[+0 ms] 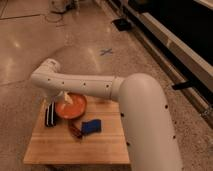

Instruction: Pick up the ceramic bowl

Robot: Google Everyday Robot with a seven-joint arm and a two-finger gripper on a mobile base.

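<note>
Orange ceramic bowl (71, 107): on the counter (60, 145), not lifted yet.
gripper (50, 115): at the bowl's 9 o'clock; grip, cannot tell.

I can read no words, numbers or brand names anywhere. The one sign I see is a blue cross (106, 51) marked on the floor (30, 50), well beyond the wooden surface (75, 147). My tool (50, 114) hangs just beside the ceramic bowl (75, 110) on that surface.
</note>
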